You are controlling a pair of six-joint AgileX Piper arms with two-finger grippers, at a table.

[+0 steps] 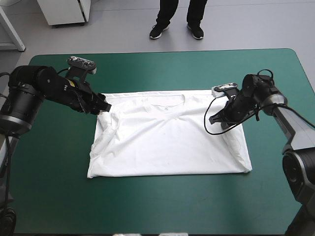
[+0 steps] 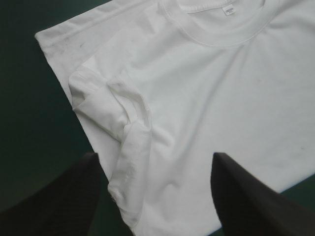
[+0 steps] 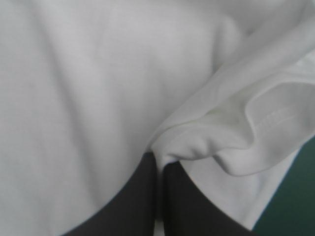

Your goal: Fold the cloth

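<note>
Grey floor (image 1: 123,29), white cabinet (image 1: 64,12), teal-green table (image 1: 147,206)

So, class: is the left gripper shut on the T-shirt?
No, the left gripper stands open, its fingers apart above the T-shirt.

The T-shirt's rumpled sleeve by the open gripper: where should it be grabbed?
Likely the raised crease of the folded-in sleeve, approached by the left gripper from the T-shirt's outer edge: the crease stands proud of the flat cloth, so open fingers can straddle it.

T-shirt (image 1: 167,142) white, maybe faint grey smudges | cover (image 1: 49,196) teal-green | pincer fingers (image 2: 64,201) black
</note>
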